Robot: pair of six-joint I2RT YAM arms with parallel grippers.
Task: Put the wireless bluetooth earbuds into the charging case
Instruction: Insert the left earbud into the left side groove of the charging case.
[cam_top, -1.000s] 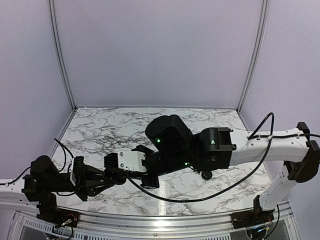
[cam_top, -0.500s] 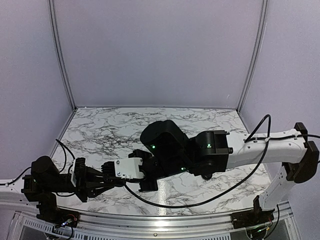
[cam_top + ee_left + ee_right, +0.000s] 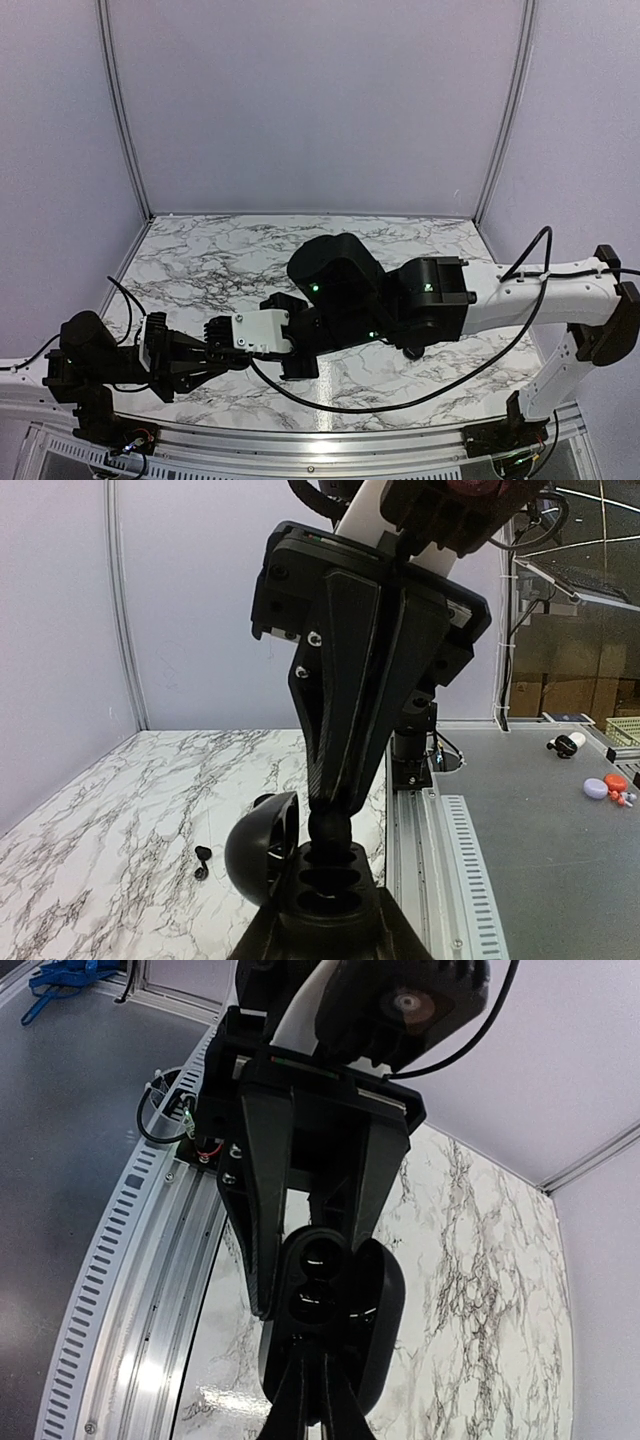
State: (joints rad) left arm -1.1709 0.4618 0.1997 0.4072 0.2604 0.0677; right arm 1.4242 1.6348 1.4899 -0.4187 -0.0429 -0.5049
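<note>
Wireless earbud (image 3: 330, 827), a tiny glossy black rounded bud, is pinched at the tips of my right end effector (image 3: 331, 815). Its two black tapered fingers are closed together and come down from above, in the left wrist view. The bud is at the mouth of one of the round wells in the black plastic charging case (image 3: 328, 878). From here I cannot tell whether it is seated or only touching the rim.

My left end effector (image 3: 330, 908) is closed on that case, one finger on each side, and holds it off the desk with the wells facing up towards the right end effector. The case's domed black lid (image 3: 258, 852) is hinged open. It hangs off the left side of the left end effector in the left wrist view. In the right wrist view I look straight into two dark wells, and I cannot tell what is in them.

A second earbud (image 3: 203, 859), also small and black, lies loose on the white marble-patterned desk (image 3: 110, 810). It is to the left of the left end effector and apart from the lid. A ribbed aluminium rail (image 3: 440, 870) runs just to the right of the same end effector.

In the top view both end effectors meet tip to tip over the near left part of the desk.
</note>
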